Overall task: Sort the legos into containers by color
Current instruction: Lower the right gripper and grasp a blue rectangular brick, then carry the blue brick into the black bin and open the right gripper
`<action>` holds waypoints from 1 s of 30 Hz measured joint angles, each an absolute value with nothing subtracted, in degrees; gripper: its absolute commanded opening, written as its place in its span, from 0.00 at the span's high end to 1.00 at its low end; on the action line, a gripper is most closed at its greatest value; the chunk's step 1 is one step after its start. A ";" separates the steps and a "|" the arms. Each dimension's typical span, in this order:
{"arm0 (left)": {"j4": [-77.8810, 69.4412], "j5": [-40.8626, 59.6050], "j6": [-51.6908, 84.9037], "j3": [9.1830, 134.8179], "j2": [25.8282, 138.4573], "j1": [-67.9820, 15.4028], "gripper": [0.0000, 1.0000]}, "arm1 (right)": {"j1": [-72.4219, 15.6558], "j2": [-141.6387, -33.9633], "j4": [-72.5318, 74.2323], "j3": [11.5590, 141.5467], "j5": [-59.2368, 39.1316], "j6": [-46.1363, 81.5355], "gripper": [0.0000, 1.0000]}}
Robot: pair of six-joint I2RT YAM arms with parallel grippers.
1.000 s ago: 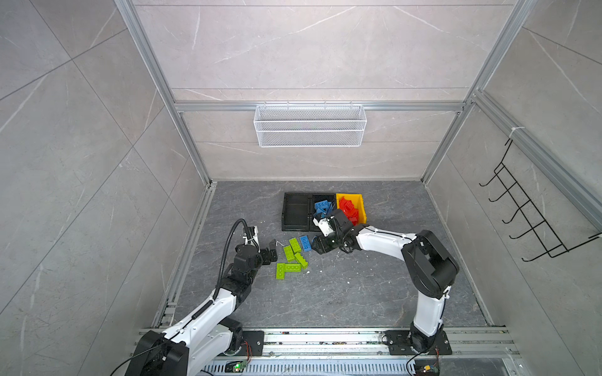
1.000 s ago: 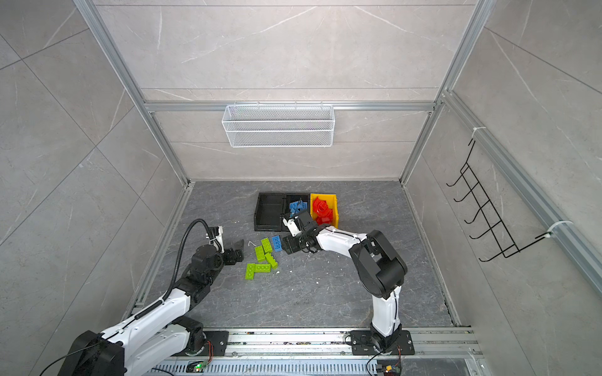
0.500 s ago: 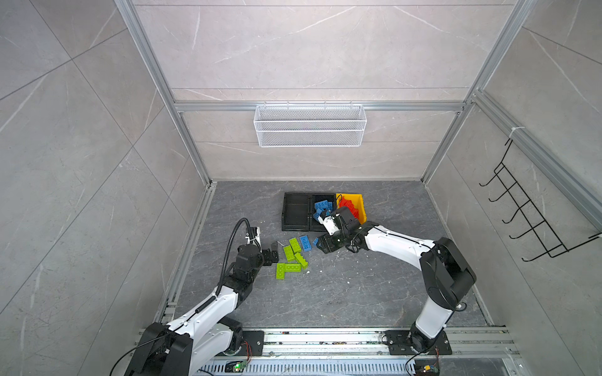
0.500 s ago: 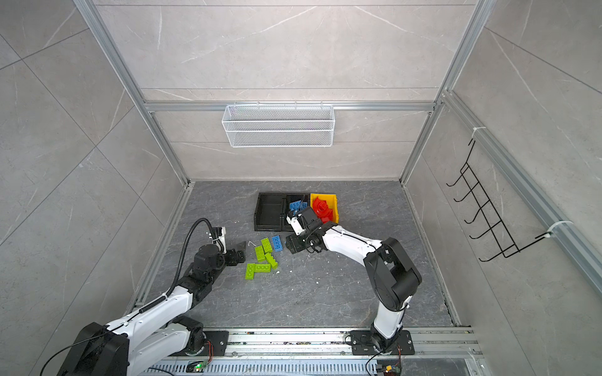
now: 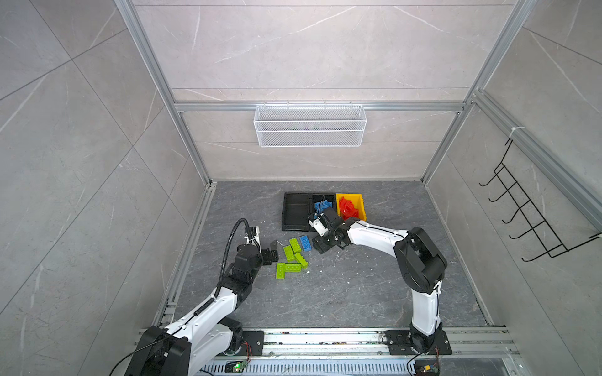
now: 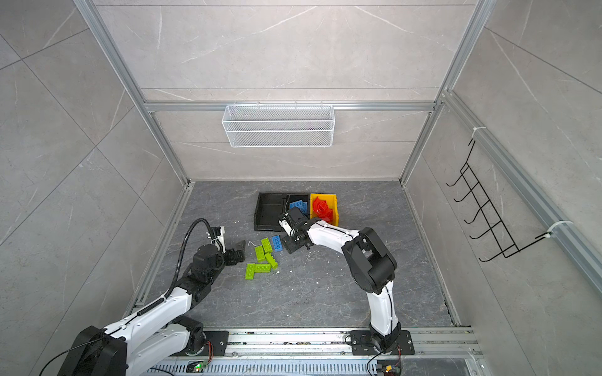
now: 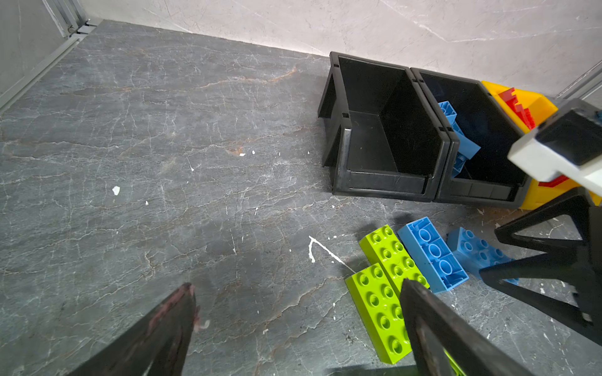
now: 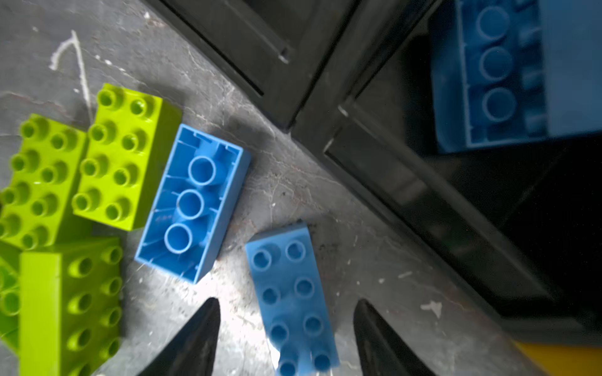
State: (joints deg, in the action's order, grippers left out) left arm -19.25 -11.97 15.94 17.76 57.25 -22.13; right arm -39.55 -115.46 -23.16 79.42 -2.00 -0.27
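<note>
In both top views I find only one loose blue piece, the hollow-up blue brick [image 5: 305, 243], lying on the floor [image 5: 342, 293] just at 9 o'clock of my right gripper [image 5: 322, 245], whose body hides what sits beneath it. The right wrist view fills that gap. A studs-up blue brick [image 8: 290, 302] lies flat between the fingers [image 8: 195, 341], which stand partly apart with floor showing on both sides of it, so nothing is clamped.

My left gripper [image 5: 273, 250] is spread wide and carries nothing, its tips low at 9 o'clock of the green bricks [image 5: 293, 267]. In the left wrist view one finger [image 7: 426, 322] overlaps a green brick; whether it touches I cannot tell.

At 12 o'clock of the loose pile the bins stand side by side: a black bin [image 5: 294, 211], a second black bin [image 5: 321, 195] with blue bricks [image 5: 323, 205], and the yellow bin [image 5: 348, 196] with red pieces [image 5: 347, 208].
</note>
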 measured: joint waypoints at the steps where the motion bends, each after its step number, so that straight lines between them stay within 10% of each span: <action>1: -19.22 -11.97 15.94 17.76 57.32 -22.13 0.01 | -39.66 -115.98 -23.20 79.57 -1.67 -0.43 0.37; 15: -19.20 -12.14 15.94 17.76 56.88 -22.13 0.01 | -40.01 -117.23 -22.90 79.18 -0.47 -1.04 0.69; 30: -19.25 -11.94 16.08 17.76 56.38 -22.13 0.01 | -36.12 -104.90 -22.00 78.15 -7.01 3.70 0.76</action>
